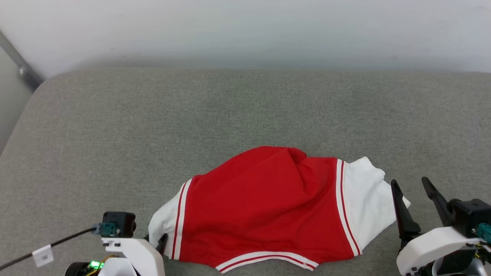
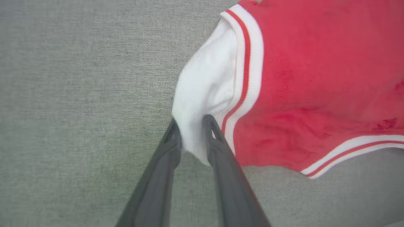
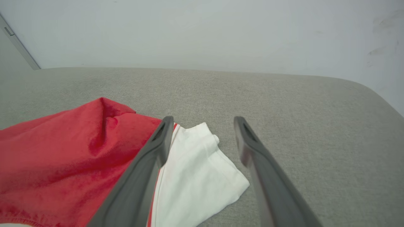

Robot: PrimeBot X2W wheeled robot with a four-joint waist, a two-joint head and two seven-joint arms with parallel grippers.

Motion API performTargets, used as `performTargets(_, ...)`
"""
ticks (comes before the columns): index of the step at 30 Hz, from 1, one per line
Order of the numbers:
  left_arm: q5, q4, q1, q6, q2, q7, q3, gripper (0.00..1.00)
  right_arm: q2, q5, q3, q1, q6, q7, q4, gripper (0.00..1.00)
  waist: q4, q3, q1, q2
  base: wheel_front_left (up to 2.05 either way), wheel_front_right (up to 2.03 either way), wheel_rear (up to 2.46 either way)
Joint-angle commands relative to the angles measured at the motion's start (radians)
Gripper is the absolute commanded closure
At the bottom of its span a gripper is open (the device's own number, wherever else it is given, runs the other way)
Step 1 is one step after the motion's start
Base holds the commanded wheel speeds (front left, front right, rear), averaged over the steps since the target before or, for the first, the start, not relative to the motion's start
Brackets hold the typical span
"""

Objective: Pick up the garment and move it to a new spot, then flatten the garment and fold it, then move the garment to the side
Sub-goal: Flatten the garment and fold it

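While the left jaws let go of a corner of the garment (image 1: pixel 268 203), the right jaws stand wide — empty.

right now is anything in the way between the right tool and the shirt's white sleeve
Nothing visible. The open right tool sits right at the shirt's white sleeve, with bare grey cushion beside it. The left tool is letting go of the other white sleeve.
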Motion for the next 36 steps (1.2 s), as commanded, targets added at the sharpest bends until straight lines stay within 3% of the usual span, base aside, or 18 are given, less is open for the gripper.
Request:
performTargets(1, -0.002, 0.016, 0.012, 0.006, -0.007, -0.019, 0.007, 0.0, 0.002, 0.006, -0.006, 0.008, 0.0, 0.002, 0.0, 0.0, -0.003, 0.001, -0.0001, 0.0, 0.0, 0.0, 0.0)
performTargets(8, 0.035, 0.017, 0.002, 0.037, -0.04, -0.22, 0.06, 0.0, 0.002, 0.004, -0.029, 0.033, 0.0, 0.016, -0.004, 0.0, -0.002, -0.036, -0.0001, 0.0, 0.0, 0.0, 0.0)
performTargets(15, 0.094, -0.024, -0.018, 0.016, -0.055, -0.406, 0.058, 0.0, 0.002, 0.009, -0.036, 0.061, 0.0, 0.038, -0.017, 0.0, 0.001, -0.091, -0.0001, 0.0, 0.0, 0.0, 0.0)
performTargets(21, 0.14, -0.045, -0.023, 0.028, -0.077, -0.539, 0.053, 0.0, 0.002, 0.033, -0.032, 0.082, 0.0, 0.077, -0.018, 0.0, 0.01, -0.12, -0.0001, 0.0, 0.0, 0.0, 0.0)
performTargets(26, 0.151, -0.056, -0.027, 0.032, -0.088, -0.574, 0.045, 0.0, -0.011, 0.08, -0.092, 0.073, 0.0, 0.237, 0.03, 0.0, 0.028, -0.119, -0.0001, 0.0, 0.0, 0.0, 0.0)
performTargets(32, 0.145, -0.072, -0.045, 0.031, -0.105, -0.571, 0.027, 0.0, -0.09, 0.16, -0.125, -0.007, 0.0, 0.52, 0.101, 0.0, 0.06, -0.064, -0.0001, 0.0, 0.0, 0.0, 0.0)
performTargets(36, 0.148, -0.07, -0.085, 0.022, -0.12, -0.576, 0.013, 0.0, -0.142, 0.201, -0.118, -0.079, 0.0, 0.644, 0.125, 0.0, 0.089, 0.011, -0.0001, 0.0, 0.0, 0.0, 0.0)
